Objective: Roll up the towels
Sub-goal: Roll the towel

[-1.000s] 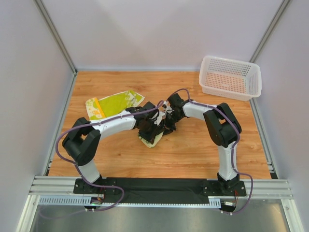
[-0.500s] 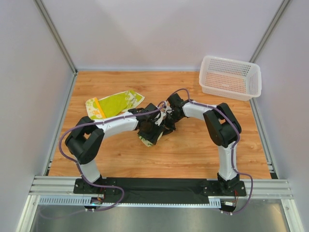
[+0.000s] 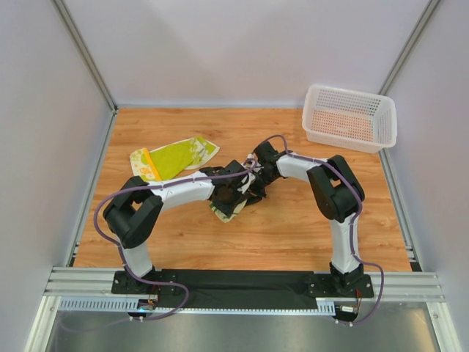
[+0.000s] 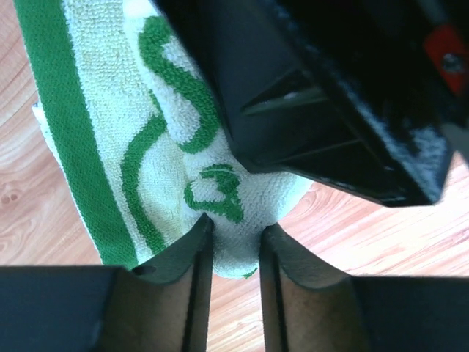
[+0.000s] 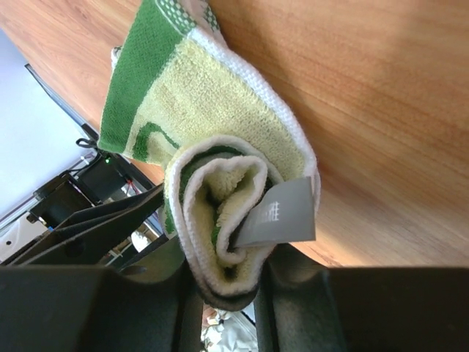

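cream-and-green towel (image 5: 212, 125) lies on the counter (image 3: 293, 227), its rolled end pinched in the right gripper (image 5: 227, 282) so the coil can't spring open (grey tag (image 5: 278, 213) poking out); left gripper (image 4: 234, 246) nips the roll's other end, likely steadying it.

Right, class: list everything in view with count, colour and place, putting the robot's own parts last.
half-rolled towel: one, cream with green print, table centre
flat towel: one, lime-green with orange band, rear left
basket: one, white, perforated, far right corner
table: one, light wood, under everything
left gripper: one, black, shut on one end of the half-rolled towel's roll
right gripper: one, black, shut on the roll's other end
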`<control>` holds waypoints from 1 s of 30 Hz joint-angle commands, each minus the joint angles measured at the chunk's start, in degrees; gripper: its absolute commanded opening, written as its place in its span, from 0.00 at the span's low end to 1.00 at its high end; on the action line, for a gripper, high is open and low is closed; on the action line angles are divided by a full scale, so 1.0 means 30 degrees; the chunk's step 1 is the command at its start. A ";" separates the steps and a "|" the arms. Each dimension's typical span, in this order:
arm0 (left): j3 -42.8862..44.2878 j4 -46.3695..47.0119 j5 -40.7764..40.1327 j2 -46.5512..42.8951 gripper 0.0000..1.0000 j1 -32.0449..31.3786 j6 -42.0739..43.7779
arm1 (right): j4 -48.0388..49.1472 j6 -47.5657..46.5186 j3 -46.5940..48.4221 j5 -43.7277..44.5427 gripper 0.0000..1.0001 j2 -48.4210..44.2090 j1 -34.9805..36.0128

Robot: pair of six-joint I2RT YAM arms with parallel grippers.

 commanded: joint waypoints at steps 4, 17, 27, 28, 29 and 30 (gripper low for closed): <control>-0.0767 -0.1404 0.0422 0.1510 0.21 -0.0277 0.0578 | -0.1209 -0.0975 -0.0198 0.0288 0.34 0.0683 -0.0542; 0.0435 -0.1903 0.7947 0.1013 0.11 0.0835 0.0051 | -0.3495 -0.2294 0.0855 0.2191 0.51 0.0917 -0.2593; 0.0112 -0.1785 1.1377 0.1537 0.10 0.3438 -0.0007 | -0.4755 -0.3261 0.1267 0.3364 0.57 0.0538 -0.4175; 0.0229 -0.2018 1.1961 0.1945 0.10 0.3676 0.0021 | -0.4785 -0.3320 0.1266 0.3480 0.57 0.0479 -0.4263; 0.0462 -0.2136 1.2199 0.2152 0.10 0.4113 -0.0007 | -0.4785 -0.3378 0.1237 0.3481 0.57 0.0362 -0.4351; 0.0580 -0.2398 1.2868 0.2387 0.10 0.4350 -0.0037 | -0.4785 -0.3466 0.1150 0.3481 0.57 0.0187 -0.4468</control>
